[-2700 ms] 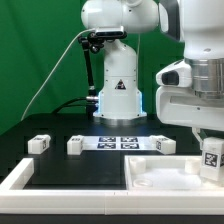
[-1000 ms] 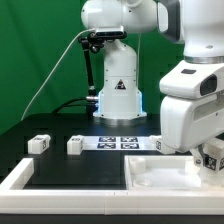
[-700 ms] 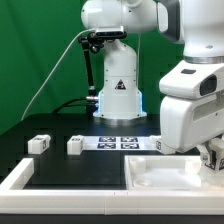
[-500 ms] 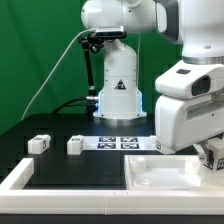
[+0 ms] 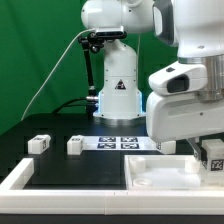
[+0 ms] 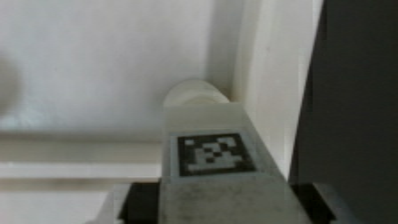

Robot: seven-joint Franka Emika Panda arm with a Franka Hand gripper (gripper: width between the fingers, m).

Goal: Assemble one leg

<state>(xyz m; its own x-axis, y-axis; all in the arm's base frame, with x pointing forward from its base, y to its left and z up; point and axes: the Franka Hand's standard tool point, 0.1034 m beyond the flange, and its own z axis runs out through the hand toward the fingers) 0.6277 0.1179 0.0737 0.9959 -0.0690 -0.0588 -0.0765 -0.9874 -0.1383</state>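
My gripper (image 5: 211, 148) is shut on a leg (image 5: 212, 156), a small white block with a black-and-white marker, at the exterior view's right edge over the large white panel (image 5: 150, 178). In the wrist view the leg (image 6: 217, 140) sits between my two dark fingers (image 6: 139, 203), and its end lies at the panel's round corner socket, close to the raised rim (image 6: 267, 70). I cannot tell whether it touches. Two more legs (image 5: 38, 144) (image 5: 75, 146) lie on the black table at the left. Another leg (image 5: 165, 145) shows partly behind my hand.
The marker board (image 5: 118, 142) lies flat at the table's middle in front of the robot base (image 5: 118, 95). A white rim (image 5: 20, 176) borders the table's front left. A white cable hangs down at the left.
My hand has moved over the panel's right side and turned with the leg in it. In the last half second its body shifted slightly to the exterior view's left.
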